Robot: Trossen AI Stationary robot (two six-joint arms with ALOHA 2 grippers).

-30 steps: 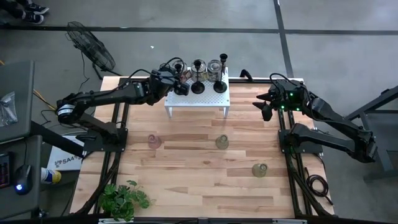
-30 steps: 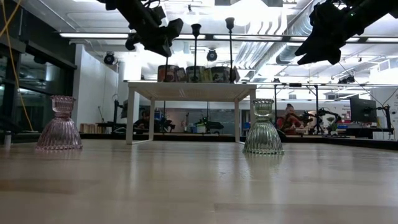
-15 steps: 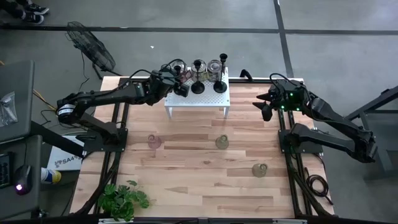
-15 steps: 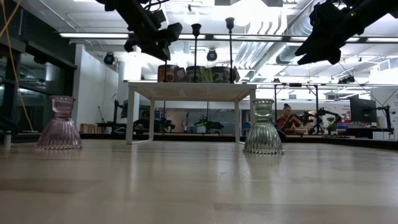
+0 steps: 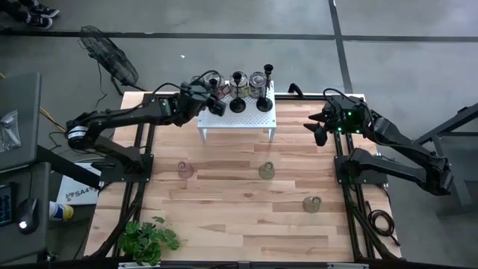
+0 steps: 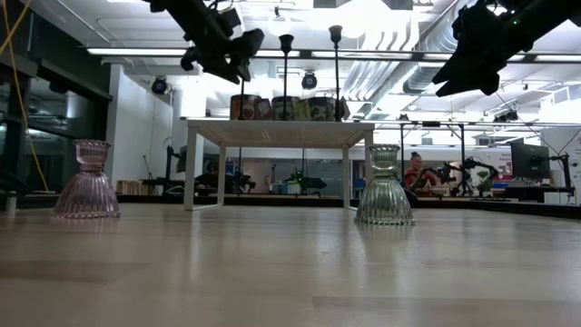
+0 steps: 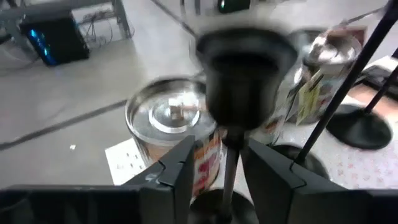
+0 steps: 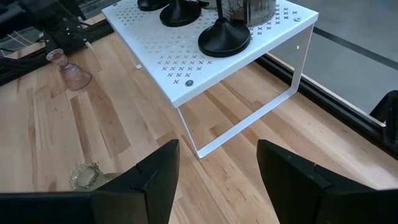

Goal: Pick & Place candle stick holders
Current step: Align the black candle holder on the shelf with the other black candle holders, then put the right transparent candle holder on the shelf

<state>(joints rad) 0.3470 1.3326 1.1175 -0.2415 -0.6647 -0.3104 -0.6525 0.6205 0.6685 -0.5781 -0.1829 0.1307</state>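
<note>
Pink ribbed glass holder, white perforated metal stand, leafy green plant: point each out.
Pink ribbed glass holder [image 6: 85,186]: low view, flared body.
White perforated metal stand [image 8: 186,62]: right wrist view, top plate.
Leafy green plant [image 5: 149,239]: high view, leaves.

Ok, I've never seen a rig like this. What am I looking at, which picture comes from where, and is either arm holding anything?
Two dark robot arms work at a wooden table. One picture looks straight down, one looks level across the tabletop, and one sits on each wrist. A white perforated stand carries several candle holders. A pink glass holder and two greenish ones stand on the table, with a leafy plant at one corner. The left gripper is at the stand, its fingers on either side of a black stemmed candlestick; whether they grip it I cannot tell. The right gripper waits open beside the stand, holding nothing.
</note>
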